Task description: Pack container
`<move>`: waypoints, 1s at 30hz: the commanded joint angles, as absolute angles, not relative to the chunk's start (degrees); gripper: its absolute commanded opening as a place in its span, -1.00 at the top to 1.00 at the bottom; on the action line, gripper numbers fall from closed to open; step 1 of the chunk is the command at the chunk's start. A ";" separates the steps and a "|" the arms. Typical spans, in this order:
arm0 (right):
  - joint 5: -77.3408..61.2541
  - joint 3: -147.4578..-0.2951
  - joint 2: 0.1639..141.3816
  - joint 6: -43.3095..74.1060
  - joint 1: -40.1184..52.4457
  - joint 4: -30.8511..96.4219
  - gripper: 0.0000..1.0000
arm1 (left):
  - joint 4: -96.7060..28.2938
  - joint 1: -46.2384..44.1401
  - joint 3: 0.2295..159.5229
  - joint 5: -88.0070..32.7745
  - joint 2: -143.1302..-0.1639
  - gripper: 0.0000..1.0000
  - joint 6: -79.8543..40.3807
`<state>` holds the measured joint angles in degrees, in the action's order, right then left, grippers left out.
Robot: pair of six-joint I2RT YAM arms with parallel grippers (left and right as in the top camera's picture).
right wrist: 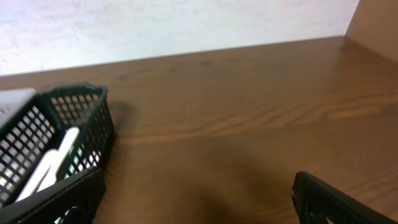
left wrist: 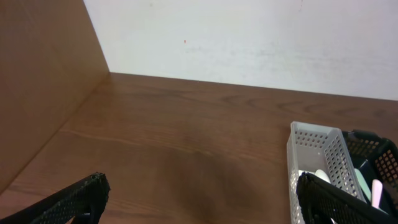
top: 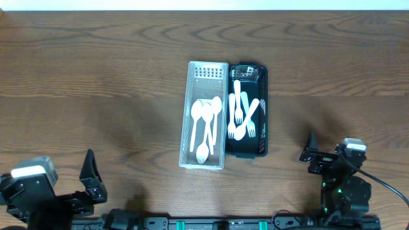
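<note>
A white perforated basket (top: 192, 115) in the middle of the table holds white plastic spoons (top: 203, 121). A black mesh basket (top: 262, 108) stands against its right side and holds white plastic forks (top: 239, 115). Both baskets also show in the left wrist view, white (left wrist: 292, 155) and black (left wrist: 380, 149). The black basket shows at the left of the right wrist view (right wrist: 68, 118). My left gripper (left wrist: 199, 199) is open and empty near the front left edge. My right gripper (right wrist: 199, 199) is open and empty near the front right edge.
Bare wooden table (top: 96, 83) surrounds the baskets. A white wall (left wrist: 249, 37) runs along the far edge. A wooden side panel (left wrist: 37, 74) stands at the left.
</note>
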<state>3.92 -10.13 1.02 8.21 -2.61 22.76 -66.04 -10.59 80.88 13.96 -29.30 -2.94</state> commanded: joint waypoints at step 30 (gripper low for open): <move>4.49 -6.57 0.32 7.62 -2.94 22.06 -0.98 | -66.00 -10.41 81.19 14.63 -29.43 -0.96 -2.61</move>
